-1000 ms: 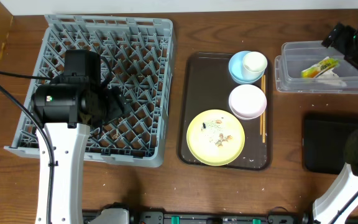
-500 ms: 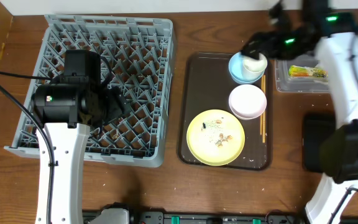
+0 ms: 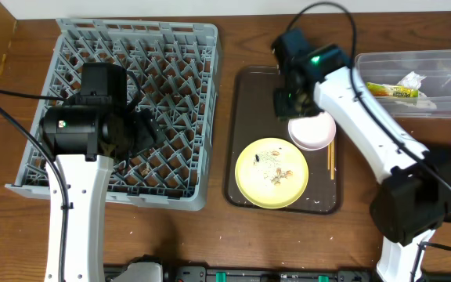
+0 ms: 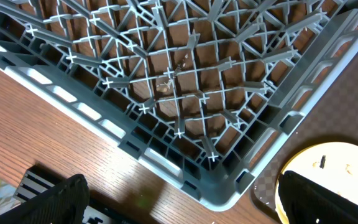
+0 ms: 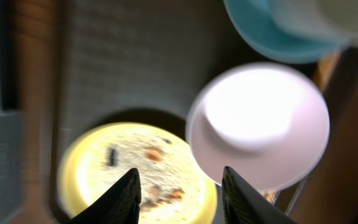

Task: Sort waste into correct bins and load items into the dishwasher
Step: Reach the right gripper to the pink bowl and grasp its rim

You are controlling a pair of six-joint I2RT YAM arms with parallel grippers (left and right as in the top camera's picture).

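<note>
Right wrist view is showing my right gripper [image 5: 180,173] hovering spread open and empty above the yellow plate [image 5: 101,163] and white bowl [image 5: 260,124]. Overhead, the plate is sitting at 6 o'clock on the brown tray [image 3: 249,117], while my left gripper [image 4: 182,183] is gaping empty over the dish rack [image 4: 185,93].

We can read no text, label, brand, number or sign in any of the three views. The one likely bearer of lettering, the green-and-yellow snack wrapper [image 3: 392,91] lying in the clear tub [image 3: 413,56], is too small in the overhead view for us to make out any words on it.
</note>
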